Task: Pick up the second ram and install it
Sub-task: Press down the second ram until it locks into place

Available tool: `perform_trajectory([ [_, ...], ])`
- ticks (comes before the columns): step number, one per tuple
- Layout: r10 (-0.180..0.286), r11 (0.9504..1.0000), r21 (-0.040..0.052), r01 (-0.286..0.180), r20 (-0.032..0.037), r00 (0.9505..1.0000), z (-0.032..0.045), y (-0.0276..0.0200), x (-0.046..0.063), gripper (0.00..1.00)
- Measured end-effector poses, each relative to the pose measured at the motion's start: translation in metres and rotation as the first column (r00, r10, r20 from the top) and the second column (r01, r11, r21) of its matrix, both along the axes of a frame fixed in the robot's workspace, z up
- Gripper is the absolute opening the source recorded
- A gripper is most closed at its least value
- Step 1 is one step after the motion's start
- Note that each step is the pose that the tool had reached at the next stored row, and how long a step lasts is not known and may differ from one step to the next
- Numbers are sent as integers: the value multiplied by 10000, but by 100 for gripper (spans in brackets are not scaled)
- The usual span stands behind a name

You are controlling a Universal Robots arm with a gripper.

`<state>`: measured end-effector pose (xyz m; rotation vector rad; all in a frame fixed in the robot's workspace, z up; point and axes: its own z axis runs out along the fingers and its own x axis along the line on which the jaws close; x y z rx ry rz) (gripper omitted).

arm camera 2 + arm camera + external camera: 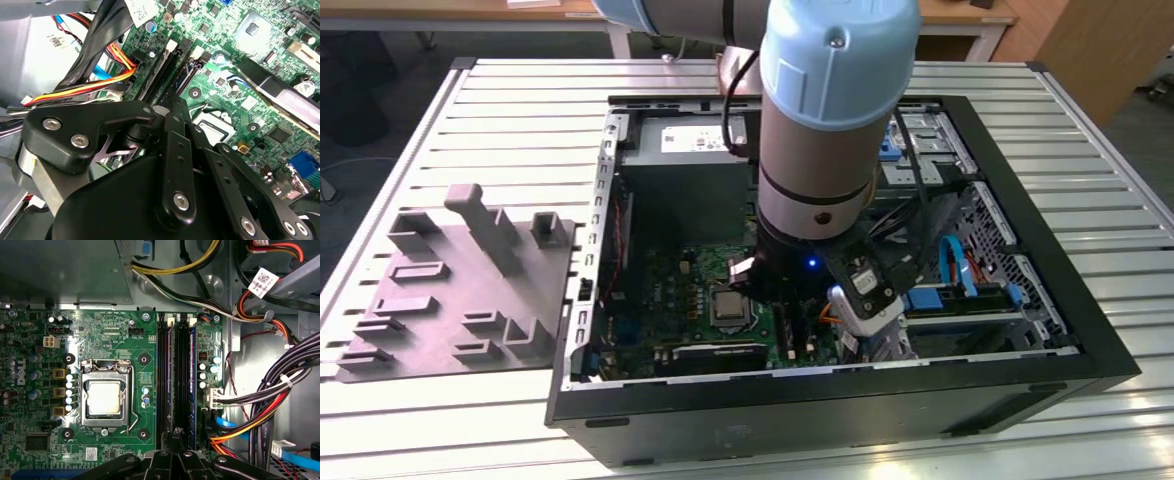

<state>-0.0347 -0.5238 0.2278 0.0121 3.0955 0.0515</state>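
Socket (pixel 104 399) at left | slots (pixel 176 380) centre: second ram (pixel 192 385) seated upright, blue edge visible | claw (pixel 175 436) above slot end, grip state indeterminate | step: install, seating phase | requires vertical press, latch check.

Cable bundle (pixel 280 405) crowding memory slots (pixel 176 390)

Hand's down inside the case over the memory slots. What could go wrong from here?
1. The hand hangs right over the black slots, where a blue ram stick appears to stand. If stick and slot are out of line, pressing could strain the green motherboard.
2. The cable bundle runs close beside the slots, so the wrist might snag it.
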Motion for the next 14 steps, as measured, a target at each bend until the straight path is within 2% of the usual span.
perform_trajectory([
  [14,0,10000,-2,0,0,10000,-71,-1,0,11],
])
